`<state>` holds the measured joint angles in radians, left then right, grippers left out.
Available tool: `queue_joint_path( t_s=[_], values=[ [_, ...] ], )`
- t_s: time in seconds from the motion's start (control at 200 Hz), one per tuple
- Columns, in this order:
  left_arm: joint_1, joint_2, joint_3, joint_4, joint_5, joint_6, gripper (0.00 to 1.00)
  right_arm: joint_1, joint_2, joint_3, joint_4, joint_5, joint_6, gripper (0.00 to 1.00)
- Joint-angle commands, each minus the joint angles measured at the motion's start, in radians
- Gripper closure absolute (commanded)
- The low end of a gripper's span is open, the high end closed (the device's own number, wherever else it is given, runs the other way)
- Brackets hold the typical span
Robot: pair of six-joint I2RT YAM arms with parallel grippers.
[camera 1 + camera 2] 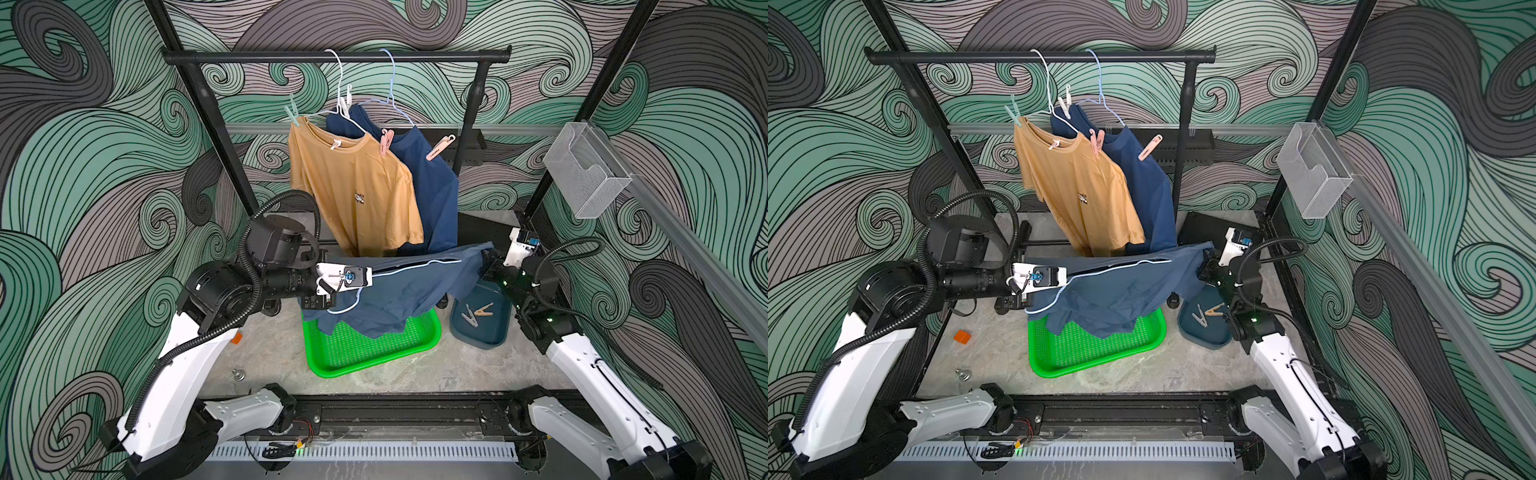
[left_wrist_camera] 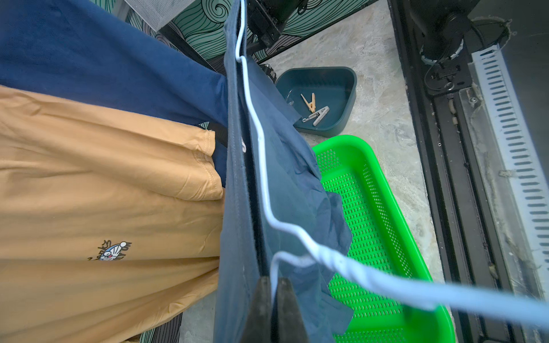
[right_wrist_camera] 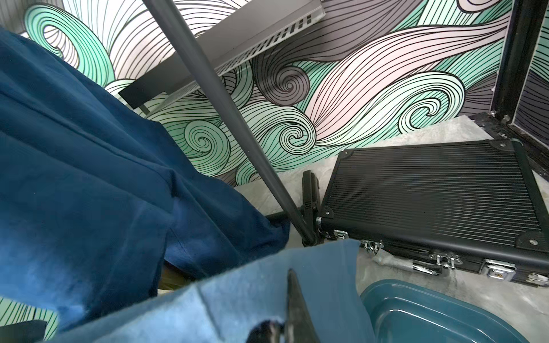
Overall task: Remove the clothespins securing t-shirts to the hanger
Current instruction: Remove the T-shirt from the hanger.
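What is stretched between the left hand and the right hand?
The medium blue t-shirt, with a pale blue hanger along its top edge, spans from left hand to right hand above the green basket; both top views show it.

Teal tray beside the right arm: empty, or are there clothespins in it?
Not empty. Two lie loose in the teal tray: a tan clothespin and a grey clothespin, visible in the left wrist view and both top views.
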<state>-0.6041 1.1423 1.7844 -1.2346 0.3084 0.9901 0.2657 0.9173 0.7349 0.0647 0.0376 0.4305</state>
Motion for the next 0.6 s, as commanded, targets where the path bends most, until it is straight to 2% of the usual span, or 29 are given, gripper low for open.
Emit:
queue_joint_path(
  t_s=[0.0,0.2,0.425,0.51,0.595],
  values=[
    [0.01,-0.032,0.025,0.037,0.044,-0.016,1.0,-0.019,-0.006,0.021,0.014,0.04,-0.012,1.0],
    [0.019,-0.072,0.012,0.084,0.064,-0.028,1.0,-0.045,0.005,0.031,0.0,0.039,-0.04,1.0],
    [0.023,-0.06,0.018,0.073,0.079,-0.044,1.0,-0.055,0.002,0.047,0.011,-0.033,-0.033,1.0],
    [0.023,-0.054,-0.011,0.104,0.08,-0.059,1.0,-0.023,-0.019,0.113,-0.011,-0.06,-0.028,1.0],
    [0.023,-0.055,-0.087,0.225,0.086,-0.104,1.0,0.055,-0.029,0.199,-0.056,-0.06,-0.034,1.0]
  ],
)
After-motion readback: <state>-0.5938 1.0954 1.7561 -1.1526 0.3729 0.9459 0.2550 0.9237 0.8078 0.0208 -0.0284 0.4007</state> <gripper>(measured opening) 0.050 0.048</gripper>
